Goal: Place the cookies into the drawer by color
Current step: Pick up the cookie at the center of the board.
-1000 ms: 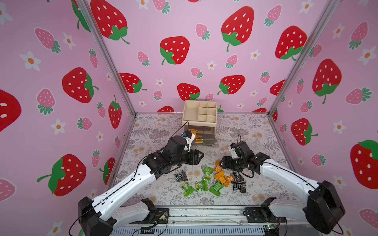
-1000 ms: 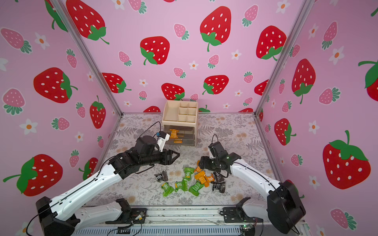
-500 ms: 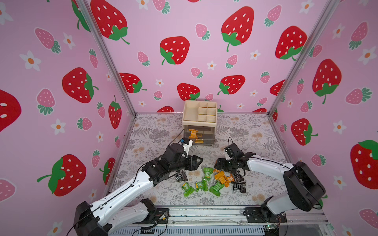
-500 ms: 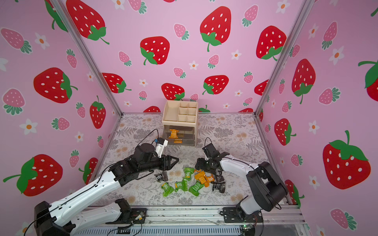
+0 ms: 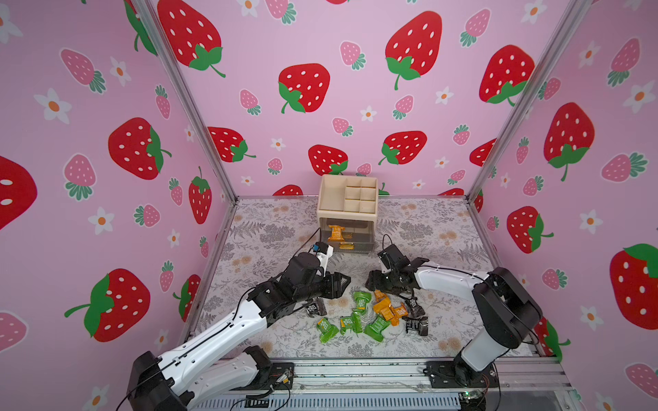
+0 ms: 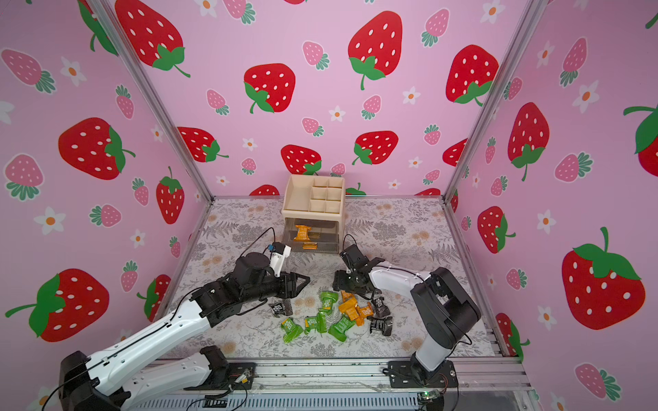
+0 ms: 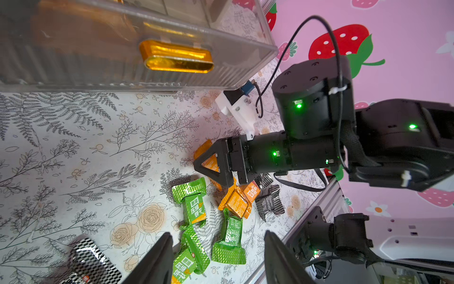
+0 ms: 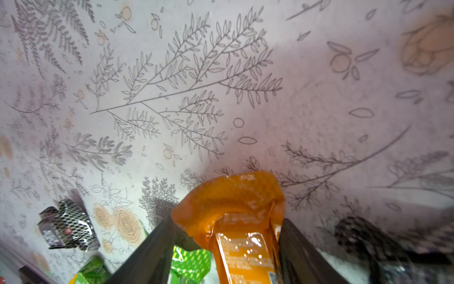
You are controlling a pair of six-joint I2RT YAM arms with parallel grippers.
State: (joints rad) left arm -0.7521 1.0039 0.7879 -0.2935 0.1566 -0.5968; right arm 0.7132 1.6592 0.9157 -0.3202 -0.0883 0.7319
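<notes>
1. The left hand (image 7: 217, 235) is hovering near green cookies (image 7: 194, 204) on the table (image 7: 73, 147), its fingers apart and empty.
2. The right hand (image 8: 227, 220) is straddling an orange cookie (image 8: 242, 243); I cannot tell whether it is clamping it.
3. The beige drawer unit (image 5: 347, 214) is standing at the table's back, with its open drawer (image 5: 359, 246) holding orange cookies (image 5: 335, 233).

Left arm (image 5: 213, 331) extended forward and low. Left gripper (image 7: 218, 234) tilted obliquely down, jaws apart, empty. Right arm (image 5: 448, 281) folded inward, wrist pitched down. Right gripper (image 8: 227, 218) jaws flank an orange cookie (image 8: 235, 196); grip unconfirmed.
</notes>
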